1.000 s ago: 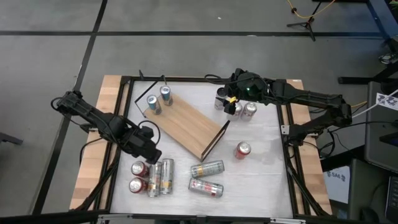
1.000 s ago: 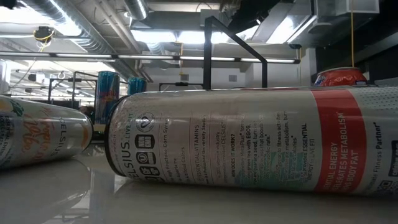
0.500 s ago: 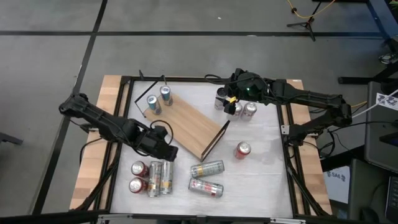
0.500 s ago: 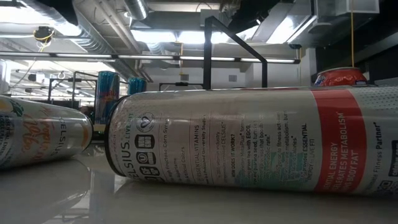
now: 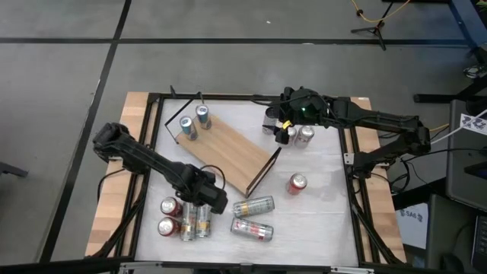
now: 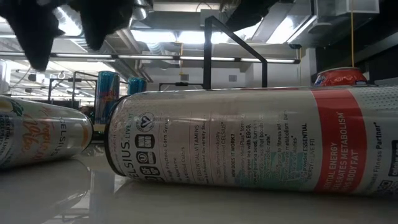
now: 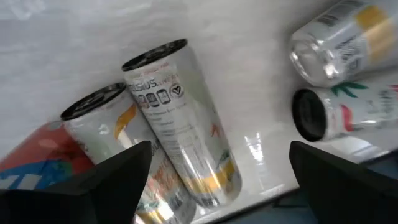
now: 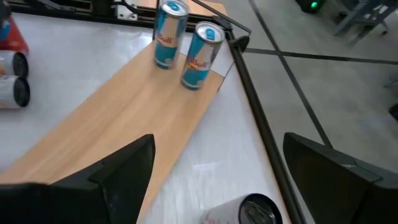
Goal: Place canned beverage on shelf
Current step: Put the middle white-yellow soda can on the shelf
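Observation:
The shelf (image 5: 228, 152) is a light wooden board on a black frame, lying aslant mid-table; it also shows in the right wrist view (image 8: 118, 106). Two blue cans (image 5: 194, 122) stand on its far left end (image 8: 186, 37). My left gripper (image 5: 207, 195) is open and hovers over two silver cans (image 5: 195, 217) lying side by side near the front left. In the left wrist view the open gripper (image 7: 219, 149) has those cans (image 7: 177, 124) between and beyond its fingers. My right gripper (image 5: 285, 125) is open (image 8: 217, 140) above a cluster of cans (image 5: 303, 134) at the far right.
Two red cans (image 5: 167, 215) stand left of the silver pair. Two more silver cans (image 5: 253, 218) lie near the front middle, and the nearer one fills the low view (image 6: 249, 140). A red can (image 5: 296, 183) stands right of the shelf. The black table frame (image 5: 152, 137) runs around the white top.
My left gripper has gone toward the table's right and near edges, from beside the shelf's near left side to over the two lying silver cans, and its fingers have come into the top left of the low view. The cans have kept still.

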